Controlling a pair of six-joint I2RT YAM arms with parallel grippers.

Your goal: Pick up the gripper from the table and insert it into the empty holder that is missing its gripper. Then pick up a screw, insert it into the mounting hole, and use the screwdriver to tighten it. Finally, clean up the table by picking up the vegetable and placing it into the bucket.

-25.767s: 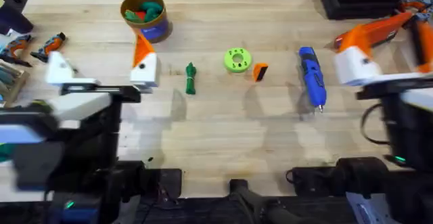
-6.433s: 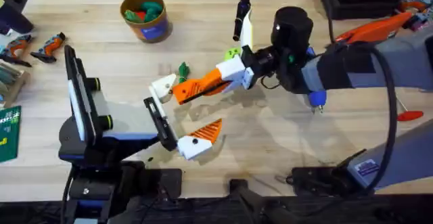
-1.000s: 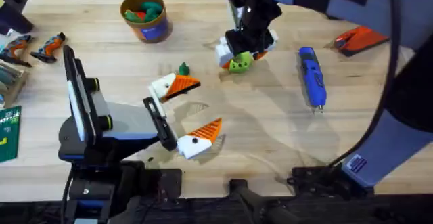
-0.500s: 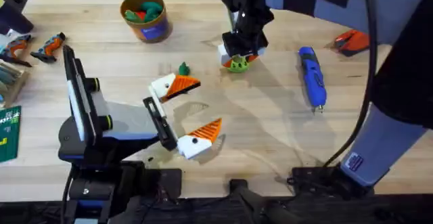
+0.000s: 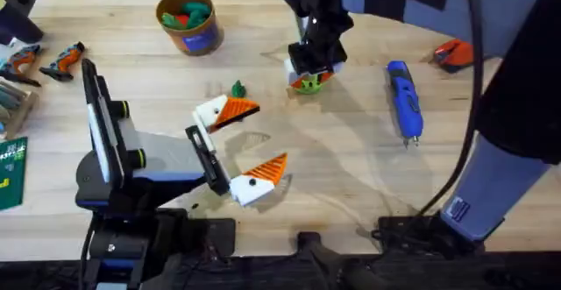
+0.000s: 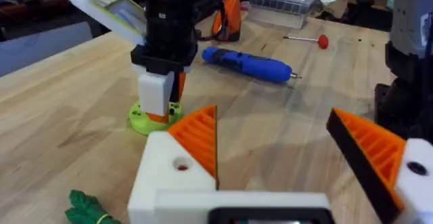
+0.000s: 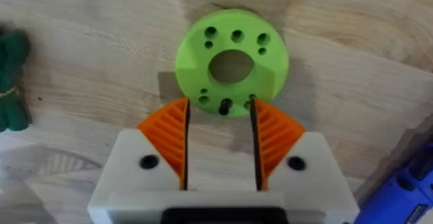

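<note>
Right wrist view: right gripper [image 7: 218, 102] fingers parted by a narrow gap, pads either side of a tiny dark screw [image 7: 224, 106] standing at the near rim of the lime-green disc [image 7: 193, 65]. Neither pad seems to touch the screw, so nothing is pinched. Disc centre hole is empty. Left gripper [image 6: 270, 116] fingers are spread wide and empty, low over the bench [image 5: 351, 194] near-left of the disc.

The screwdriver [image 5: 403, 97] lies flat on the bench right of the disc, tip toward the near edge, well apart from both grippers. The vegetable [image 5: 237, 88] lies just beyond the left gripper's far finger. The bucket [image 5: 200, 38] is far left with toy pieces inside.

Handling, judged:
- Screw: tiny, stiff, slick, tips easily; pinch at the head.
- Screwdriver: rigid, smooth, probably the heaviest item and may roll; grab across mid-body.
- Vegetable: light, knobbly, easy grip across the middle.

Versus half a second back, the right gripper has barely moved over the disc. About six seconds back it reached toward the left gripper. The left arm is unchanged.
</note>
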